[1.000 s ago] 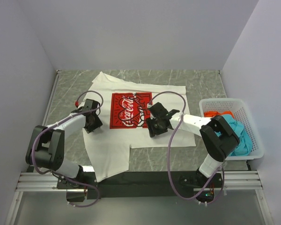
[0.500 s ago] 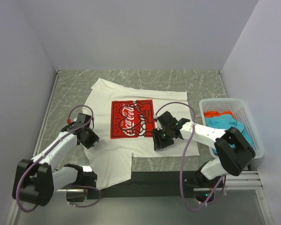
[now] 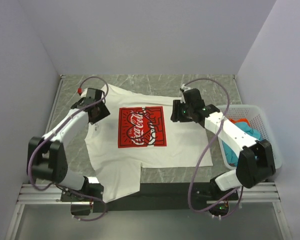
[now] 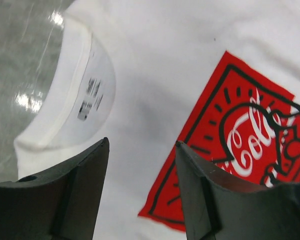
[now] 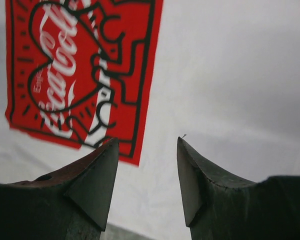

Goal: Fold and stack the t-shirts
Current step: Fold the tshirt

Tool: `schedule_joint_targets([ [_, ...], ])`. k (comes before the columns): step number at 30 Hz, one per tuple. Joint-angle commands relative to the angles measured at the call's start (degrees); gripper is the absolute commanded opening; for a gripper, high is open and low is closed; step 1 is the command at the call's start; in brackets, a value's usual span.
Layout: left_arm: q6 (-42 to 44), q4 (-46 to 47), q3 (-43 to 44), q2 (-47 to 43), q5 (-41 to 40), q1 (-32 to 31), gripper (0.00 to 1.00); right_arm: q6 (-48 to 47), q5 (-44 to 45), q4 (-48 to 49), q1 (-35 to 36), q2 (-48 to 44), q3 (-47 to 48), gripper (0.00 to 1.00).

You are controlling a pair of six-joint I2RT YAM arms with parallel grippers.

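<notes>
The white t-shirt (image 3: 185, 145) with a red Coca-Cola print (image 3: 141, 127) lies spread flat on the table, collar toward the left. One sleeve (image 3: 119, 176) hangs over the near edge. My left gripper (image 3: 96, 111) hovers open above the shirt beside the collar (image 4: 82, 95), nothing between its fingers (image 4: 85, 185). My right gripper (image 3: 182, 111) stands open over the plain cloth right of the print (image 5: 80, 65), also empty. The teal t-shirt (image 3: 250, 132) and the red-orange t-shirt (image 3: 236, 121) sit bunched in the basket. In the wrist views the left gripper (image 4: 141, 145) and right gripper (image 5: 147, 142) are both above white cloth.
A white mesh basket (image 3: 271, 147) stands at the right table edge, partly behind my right arm. Grey marbled tabletop (image 3: 70, 145) shows left of the shirt and along the back. Walls enclose the table on three sides.
Both arms have swung from the near middle of the shirt to its far side, left toward the collar, right toward the far right. The shirt now lies flatter.
</notes>
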Motion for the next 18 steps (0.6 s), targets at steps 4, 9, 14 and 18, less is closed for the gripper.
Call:
schedule_joint_targets([
  [4,6.94,4.50,7.77,13.06,-2.90,0.32,0.60,-0.29,2.95,3.93,-3.89,11.22,5.40,0.57],
  [9,6.77,5.99,6.37,17.82,-2.81,0.41,0.60,0.94,1.81,5.78,-4.16,15.37,3.13,0.57],
  [14,5.98,5.73,2.34,18.35,-2.20,0.93,0.60,1.82,1.46,6.56,-4.25,17.48,0.31,0.58],
  [18,4.48,5.11,-1.71,17.38,-0.70,1.11,0.59,3.05,-0.73,7.01,-4.16,17.66,-4.33,0.58],
])
